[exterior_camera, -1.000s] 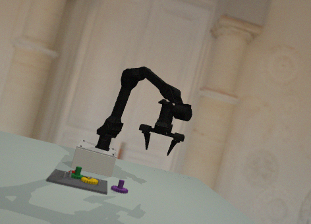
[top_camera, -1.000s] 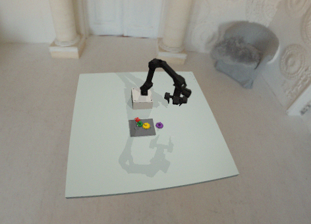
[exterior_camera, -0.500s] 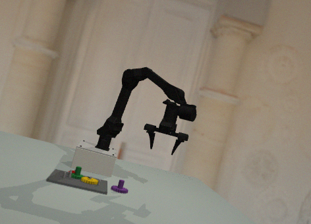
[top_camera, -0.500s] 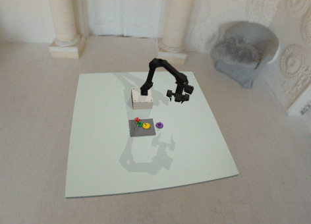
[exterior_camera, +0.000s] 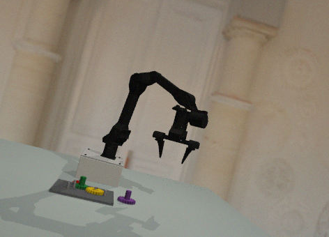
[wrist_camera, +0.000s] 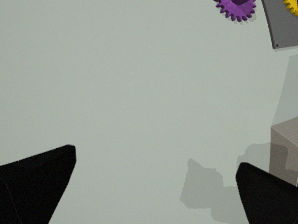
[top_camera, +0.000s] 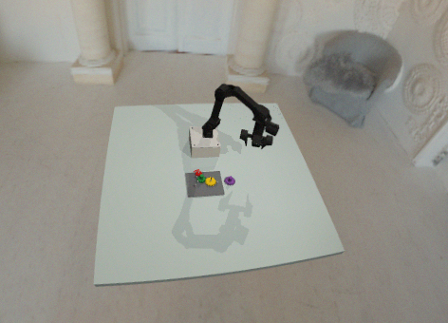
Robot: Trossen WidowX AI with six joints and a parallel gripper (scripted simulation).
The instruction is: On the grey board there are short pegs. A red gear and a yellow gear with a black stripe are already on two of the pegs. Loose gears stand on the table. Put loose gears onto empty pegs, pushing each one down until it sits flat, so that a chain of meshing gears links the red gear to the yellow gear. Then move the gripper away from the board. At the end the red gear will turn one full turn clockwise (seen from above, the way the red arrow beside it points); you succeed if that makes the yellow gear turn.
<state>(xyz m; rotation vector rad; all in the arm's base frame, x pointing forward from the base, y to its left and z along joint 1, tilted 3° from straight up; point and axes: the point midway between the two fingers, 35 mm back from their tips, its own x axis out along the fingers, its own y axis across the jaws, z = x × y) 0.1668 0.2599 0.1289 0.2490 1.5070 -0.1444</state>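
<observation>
"On the grey board [top_camera: 204,192] [exterior_camera: 62,189] [wrist_camera: 283,27], which gears do you see?"

"I see three: the red gear [top_camera: 197,172] [exterior_camera: 77,182], the green gear [top_camera: 201,179] [exterior_camera: 81,187] and the yellow gear [top_camera: 211,181] [exterior_camera: 95,191] [wrist_camera: 293,6]. The green one sits between the two others, and its handle points upwards."

"Do its teeth mesh with both neighbours?"

"They are very near, but from these views I cannot tell it with certainty."

"And the purple gear [top_camera: 230,180] [exterior_camera: 126,201] [wrist_camera: 237,9]?"

"It stands on the desk [top_camera: 142,224] [exterior_camera: 174,210] [wrist_camera: 125,75], just beside the board, on the side of the yellow gear. Its handle is also upright."

"Where is the gripper [top_camera: 254,145] [exterior_camera: 171,159] [wrist_camera: 160,165], please?"

"It hangs high above the desk, well apart from the board and from all the gears. Its fingers point downwards."

"Does it grasp something?"

"No, it is released. The two fingers are wide apart, with nothing between them."

"Is the arm [top_camera: 242,98] [exterior_camera: 129,105] touching the board?"

"No. It rises from the pale box [top_camera: 205,152] [exterior_camera: 97,172] [wrist_camera: 283,152] behind the board, and it bends over to the side."
</observation>
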